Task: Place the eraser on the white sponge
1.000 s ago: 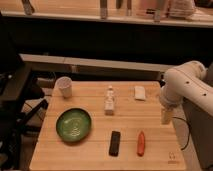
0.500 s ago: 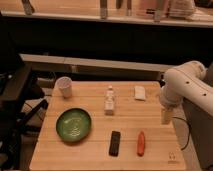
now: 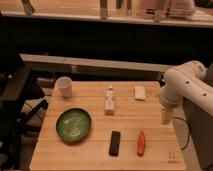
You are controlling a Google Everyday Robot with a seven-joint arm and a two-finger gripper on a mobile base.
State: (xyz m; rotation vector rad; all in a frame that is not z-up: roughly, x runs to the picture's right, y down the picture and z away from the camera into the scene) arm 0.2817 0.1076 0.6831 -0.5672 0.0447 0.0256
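Observation:
The black eraser (image 3: 115, 143) lies flat near the front middle of the wooden table (image 3: 90, 150). The white sponge (image 3: 140, 92) lies at the back right of the table. My gripper (image 3: 166, 116) hangs at the table's right edge, right of the eraser and in front of the sponge, touching neither. The white arm (image 3: 187, 85) bends in from the right.
An orange-red carrot-shaped object (image 3: 141, 143) lies just right of the eraser. A white bottle-like figure (image 3: 109, 100) stands mid-table. A green plate (image 3: 74, 124) sits front left and a white cup (image 3: 64, 86) back left. A dark chair stands at the left.

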